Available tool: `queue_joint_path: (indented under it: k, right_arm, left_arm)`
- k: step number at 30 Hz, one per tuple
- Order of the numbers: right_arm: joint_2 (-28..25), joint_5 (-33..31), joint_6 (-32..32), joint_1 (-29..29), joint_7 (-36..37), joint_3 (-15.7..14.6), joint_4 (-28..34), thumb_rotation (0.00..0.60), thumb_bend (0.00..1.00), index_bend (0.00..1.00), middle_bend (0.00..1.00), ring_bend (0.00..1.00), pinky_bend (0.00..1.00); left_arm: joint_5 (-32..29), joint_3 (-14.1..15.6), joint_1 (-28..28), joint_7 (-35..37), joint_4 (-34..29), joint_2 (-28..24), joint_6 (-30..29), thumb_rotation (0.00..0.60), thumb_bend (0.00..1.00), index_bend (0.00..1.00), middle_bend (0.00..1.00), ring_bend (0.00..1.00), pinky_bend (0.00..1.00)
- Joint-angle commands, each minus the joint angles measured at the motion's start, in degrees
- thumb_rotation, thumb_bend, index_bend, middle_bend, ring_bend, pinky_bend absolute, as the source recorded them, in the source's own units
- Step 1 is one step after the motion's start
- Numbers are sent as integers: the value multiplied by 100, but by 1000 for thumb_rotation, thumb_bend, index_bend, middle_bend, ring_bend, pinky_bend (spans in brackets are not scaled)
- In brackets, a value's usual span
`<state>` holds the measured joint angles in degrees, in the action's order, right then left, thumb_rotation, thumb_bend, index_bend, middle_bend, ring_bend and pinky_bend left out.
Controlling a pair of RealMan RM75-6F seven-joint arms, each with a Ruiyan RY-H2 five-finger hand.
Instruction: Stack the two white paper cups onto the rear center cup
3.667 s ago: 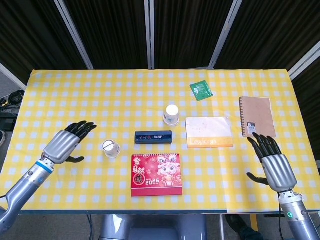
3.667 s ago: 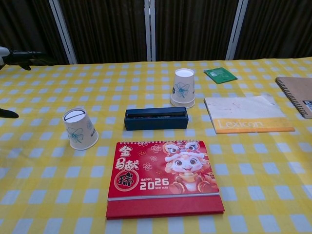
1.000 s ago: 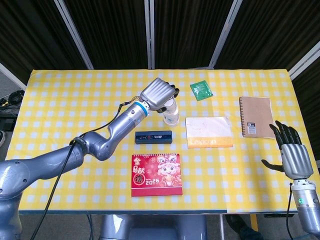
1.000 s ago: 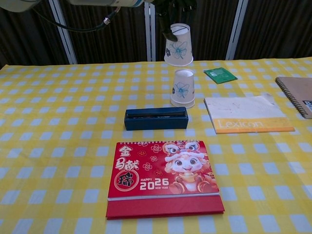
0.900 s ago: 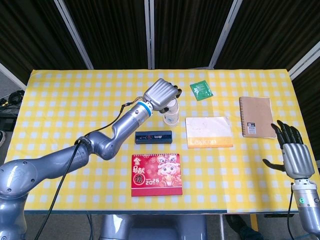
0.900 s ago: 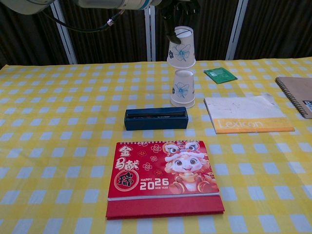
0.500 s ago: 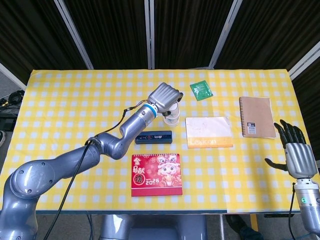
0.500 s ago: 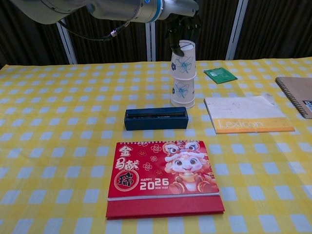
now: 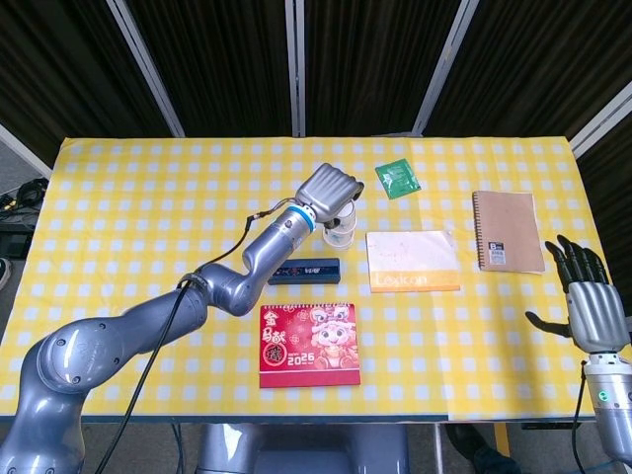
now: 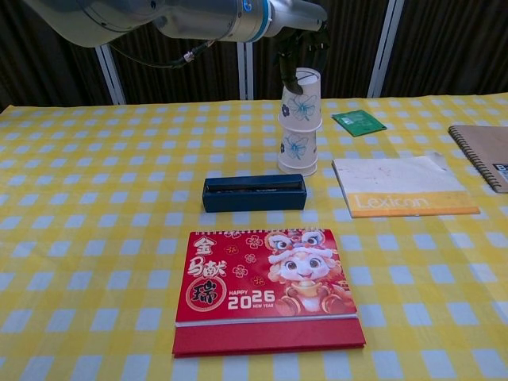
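Note:
Two upside-down white paper cups with a blue flower print stand at the rear centre. The upper cup [image 10: 301, 101] sits slightly tilted, part-way down over the lower cup [image 10: 296, 152]. My left hand [image 10: 299, 41] grips the upper cup from the left, its dark fingers [image 10: 290, 77] on the cup's top. In the head view the left hand [image 9: 331, 188] covers only part of the stack, and the cups' rims show. My right hand [image 9: 590, 299] hangs off the table's right edge, fingers spread, holding nothing.
A dark blue box [image 10: 254, 193] lies just in front of the cups. A red 2026 calendar [image 10: 267, 287] is nearer me. A Lexicon notepad [image 10: 401, 186], a brown spiral notebook [image 9: 508, 230] and a green packet [image 10: 359, 121] lie to the right.
My left hand took the front-left cup, carried it over the rear centre cup and lowered it onto that cup. The right hand moved to the right and slightly forward.

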<state>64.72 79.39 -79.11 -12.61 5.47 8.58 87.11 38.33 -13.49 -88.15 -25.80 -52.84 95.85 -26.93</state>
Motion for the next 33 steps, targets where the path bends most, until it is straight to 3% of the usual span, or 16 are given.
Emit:
queue_joint_path:
  k: [1, 2, 5, 12, 15, 17, 19, 24, 33]
  right_arm:
    - [-13, 22, -20, 12, 9, 0, 23, 600, 0, 2, 0, 0, 0]
    - [-14, 26, -26, 15, 8, 0, 26, 600, 0, 2, 0, 0, 0]
    - [-23, 29, -48, 29, 9, 9, 39, 600, 0, 2, 0, 0, 0]
    - [-30, 46, -49, 38, 24, 14, 43, 600, 0, 2, 0, 0, 0]
    - [-31, 55, -49, 42, 24, 14, 45, 600, 0, 2, 0, 0, 0]
    - [-33, 73, -44, 41, 23, 8, 49, 600, 0, 2, 0, 0, 0]
    - [-47, 113, -52, 44, 27, -6, 68, 600, 0, 2, 0, 0, 0]
    - [-75, 220, -73, 51, 46, -44, 136, 600, 0, 1, 0, 0, 0]
    - [-115, 249, -94, 78, 69, -58, 203, 600, 0, 0, 0, 0, 0]
  left_arm:
    - [-104, 28, -39, 75, 55, 43, 94, 600, 194, 254, 134, 185, 321]
    - [-91, 26, -39, 89, 58, 53, 64, 600, 160, 165, 62, 120, 277]
    - [60, 3, -6, 168, 45, 74, -134, 600, 138, 20, 1, 24, 196]
    - [295, -42, 120, 323, -118, -53, -377, 600, 128, 0, 0, 0, 86]
    - [387, -60, 230, 380, -254, -159, -565, 600, 22, 0, 0, 0, 4]
    - [398, -75, 384, 329, -461, -279, -968, 600, 0, 0, 0, 0, 0]
    - [361, -162, 636, 373, -870, -440, -1489, 600, 0, 0, 0, 0, 0]
    - [555, 67, 1622, 291, -2463, -1350, -2781, 600, 0, 0, 0, 0, 0]
    - [1384, 656, 3175, 873, -3973, -2394, -4063, 600, 0, 0, 0, 0, 0]
